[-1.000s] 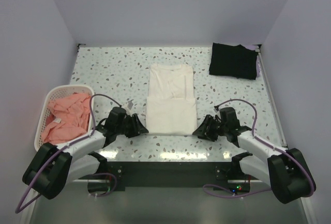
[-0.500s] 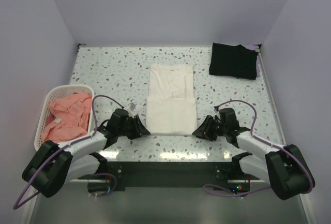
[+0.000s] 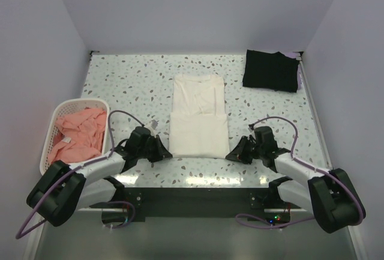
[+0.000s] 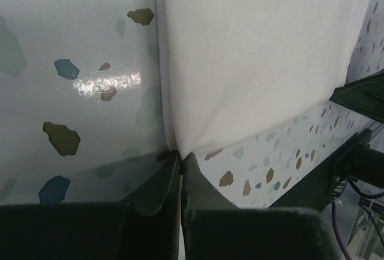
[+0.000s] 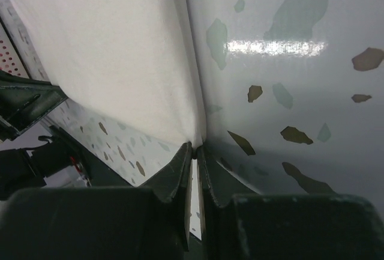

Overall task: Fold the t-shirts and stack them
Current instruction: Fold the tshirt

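Note:
A white t-shirt (image 3: pixel 198 119) lies partly folded in the middle of the speckled table, its lower half doubled over. My left gripper (image 3: pixel 166 152) sits at its near left corner, and in the left wrist view the left gripper (image 4: pixel 180 155) is shut with that corner of the white t-shirt (image 4: pixel 252 62) pinched at the tips. My right gripper (image 3: pixel 230 155) is at the near right corner. There the right gripper (image 5: pixel 194 148) is closed on the edge of the white t-shirt (image 5: pixel 120 62). A folded black t-shirt (image 3: pixel 271 71) lies at the far right. Salmon-pink t-shirts (image 3: pixel 77 134) fill the basket.
The white lattice basket (image 3: pixel 43 152) stands at the left edge of the table, beside the left arm. The table's near edge (image 3: pixel 198 179) runs just on my side of both grippers. Walls close the table in at the back and on both sides.
Both grippers have come down a little at the white t-shirt's near corners, and closed on them; they stood open before.

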